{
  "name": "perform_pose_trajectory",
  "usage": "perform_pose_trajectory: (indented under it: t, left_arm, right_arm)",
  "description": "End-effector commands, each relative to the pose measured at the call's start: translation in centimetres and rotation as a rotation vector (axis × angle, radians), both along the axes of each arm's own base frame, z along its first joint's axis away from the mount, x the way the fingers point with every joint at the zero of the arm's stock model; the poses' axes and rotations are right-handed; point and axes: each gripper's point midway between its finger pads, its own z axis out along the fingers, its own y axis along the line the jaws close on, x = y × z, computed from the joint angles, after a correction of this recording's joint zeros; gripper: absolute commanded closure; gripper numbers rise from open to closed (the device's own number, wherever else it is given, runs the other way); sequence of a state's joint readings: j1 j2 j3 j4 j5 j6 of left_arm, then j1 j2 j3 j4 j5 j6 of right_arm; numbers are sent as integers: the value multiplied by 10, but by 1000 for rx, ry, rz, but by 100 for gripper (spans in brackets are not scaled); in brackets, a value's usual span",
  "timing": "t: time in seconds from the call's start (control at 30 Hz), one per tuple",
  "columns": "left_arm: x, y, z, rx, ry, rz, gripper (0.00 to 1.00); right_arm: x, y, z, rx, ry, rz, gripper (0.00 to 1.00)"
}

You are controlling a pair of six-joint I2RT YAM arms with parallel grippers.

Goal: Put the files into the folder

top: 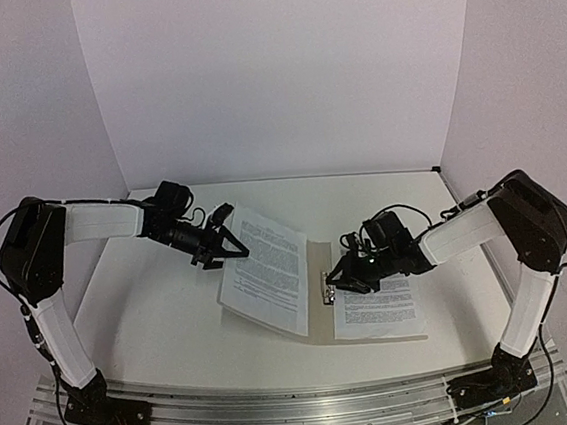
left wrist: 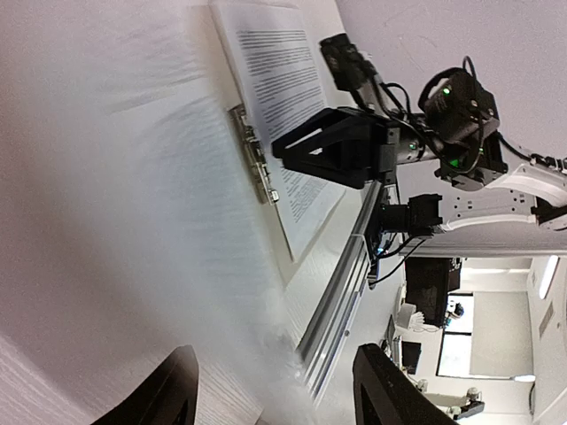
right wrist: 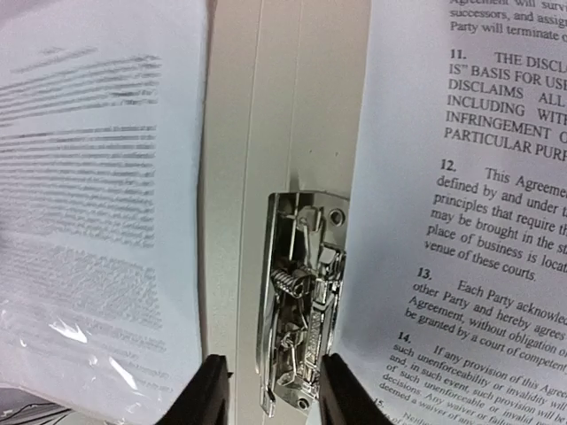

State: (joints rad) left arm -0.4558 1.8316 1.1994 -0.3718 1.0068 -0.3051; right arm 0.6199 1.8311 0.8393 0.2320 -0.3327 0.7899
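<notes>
Nearest me in the overhead view is the aluminium rail (top: 302, 404) that carries both arm bases. Beyond it the folder (top: 316, 260) lies open on the table (top: 153, 315), with its left cover tilted up off the surface and its right cover flat. The left sheet (top: 267, 269) rests on the raised cover, and the right sheet (top: 378, 309) lies flat on the other. The left gripper (top: 233, 233) sits at the far left edge of the left sheet. The right gripper (top: 335, 276) hangs over the metal clip (top: 328, 292) at the spine.

From the left wrist, the two fingers (left wrist: 168, 394) stand wide apart with the raised cover and its sheet reaching in between them. The surface beyond is blurred white, so I cannot tell whether they touch the cover.

From the right wrist, the fingers (right wrist: 211, 394) are parted, one on either side of the clip's near end, and I see no pinch on it. The right sheet's edge lies just beside the clip.

I judge the step to be working that clip so the sheets get held. I would centre on its lever, come straight down and avoid snagging the paper edge. The left arm should steady the raised cover so its sheet does not slide towards the spine.
</notes>
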Motion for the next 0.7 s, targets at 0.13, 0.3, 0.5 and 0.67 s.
perform_pose_trajectory:
  t: [0.13,0.3,0.5,0.67]
  left_arm:
    - [-15,-21,59,-90,-67,-82,32]
    - [-28,-36,45,-95,-69,-134,28]
    - [-14,-43,57,-79,-148,-127,27]
    - [-12,-43,56,-73,-137,-121,29]
  right_arm:
    - [-6,19,12,-145,1,87,48]
    - [7,35,31,-126,-32,78,47]
    - [32,7,74,-287,-78,-50,43]
    - [38,-115,62,-614,28,-234,33]
